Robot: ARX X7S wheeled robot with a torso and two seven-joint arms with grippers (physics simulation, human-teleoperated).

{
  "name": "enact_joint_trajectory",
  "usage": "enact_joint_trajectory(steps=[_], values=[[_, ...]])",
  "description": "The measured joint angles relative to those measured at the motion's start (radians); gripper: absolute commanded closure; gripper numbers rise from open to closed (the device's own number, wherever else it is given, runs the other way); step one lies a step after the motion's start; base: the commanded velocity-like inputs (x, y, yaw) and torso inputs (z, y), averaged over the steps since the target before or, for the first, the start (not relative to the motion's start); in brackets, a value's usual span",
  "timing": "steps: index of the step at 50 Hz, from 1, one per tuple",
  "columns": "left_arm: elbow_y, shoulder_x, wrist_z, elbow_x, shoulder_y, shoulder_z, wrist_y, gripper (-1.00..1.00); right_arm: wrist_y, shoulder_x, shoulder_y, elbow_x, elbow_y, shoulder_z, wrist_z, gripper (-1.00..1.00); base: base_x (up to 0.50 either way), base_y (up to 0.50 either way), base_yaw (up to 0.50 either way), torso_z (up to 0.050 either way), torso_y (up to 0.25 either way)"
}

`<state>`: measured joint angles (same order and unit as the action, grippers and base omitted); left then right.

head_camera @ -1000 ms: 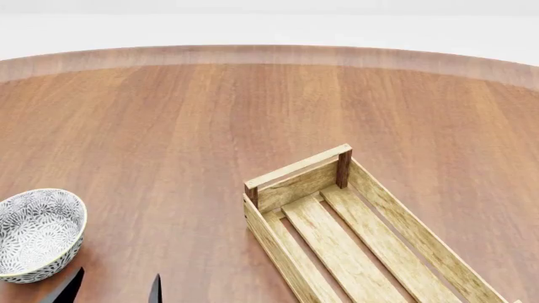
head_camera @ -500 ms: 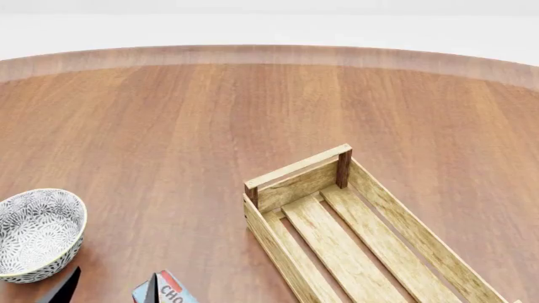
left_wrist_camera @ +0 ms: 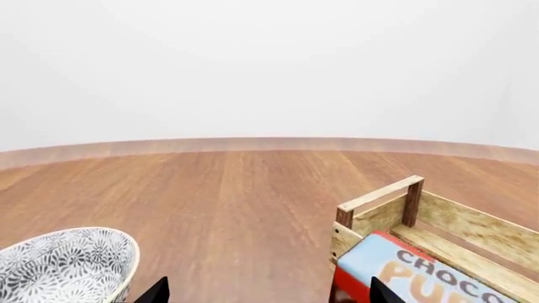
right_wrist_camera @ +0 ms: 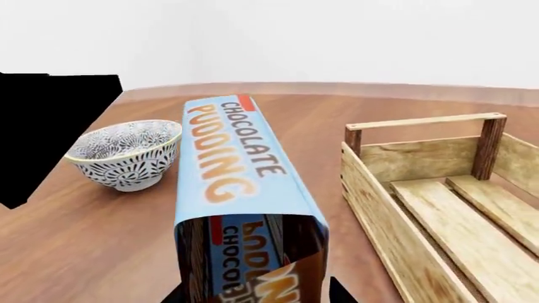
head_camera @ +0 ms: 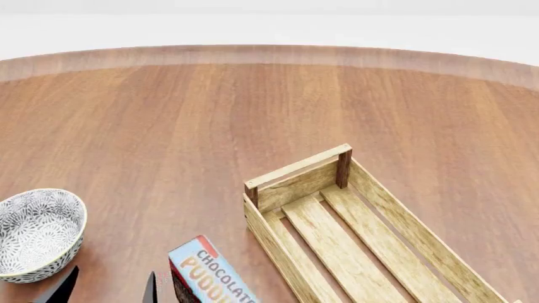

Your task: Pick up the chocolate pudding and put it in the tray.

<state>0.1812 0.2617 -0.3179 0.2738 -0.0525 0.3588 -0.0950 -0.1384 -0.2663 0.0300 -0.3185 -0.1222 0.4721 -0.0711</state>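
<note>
The chocolate pudding is a light-blue carton with orange lettering and a red edge, at the bottom of the head view just left of the tray. In the right wrist view my right gripper is shut on the carton, one dark finger on each side of its near end. The gripper itself is out of the head view. The tray is a light-wood slatted crate at the lower right, and nothing lies in it. My left gripper is open and empty, beside the carton. The left wrist view shows it with the carton at one side.
A grey-white patterned bowl stands on the round brown table at the lower left, close to my left gripper. It also shows in the left wrist view and the right wrist view. A black shape is nearer the camera than the bowl in the right wrist view.
The pudding carton has come up into the head view from the bottom edge and moved further in. My left gripper, the bowl and the tray have not moved.
</note>
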Motion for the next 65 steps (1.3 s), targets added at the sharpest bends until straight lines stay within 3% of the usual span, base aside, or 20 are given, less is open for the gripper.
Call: enact_joint_trajectory(steps=[36, 65], values=[[-0.033, 0.003, -0.006, 0.011, -0.003, 0.01, 0.027, -1.0, 0.124, -0.071, 0.065, -0.069, 0.155, -0.082, 0.082, 1.0, 0.0, 0.0, 0.0, 0.0, 0.0], [-0.042, 0.008, -0.014, 0.019, -0.005, 0.019, 0.035, -1.0, 0.133, -0.121, 0.082, -0.13, 0.158, -0.183, 0.128, 1.0, 0.0, 0.0, 0.0, 0.0, 0.0]])
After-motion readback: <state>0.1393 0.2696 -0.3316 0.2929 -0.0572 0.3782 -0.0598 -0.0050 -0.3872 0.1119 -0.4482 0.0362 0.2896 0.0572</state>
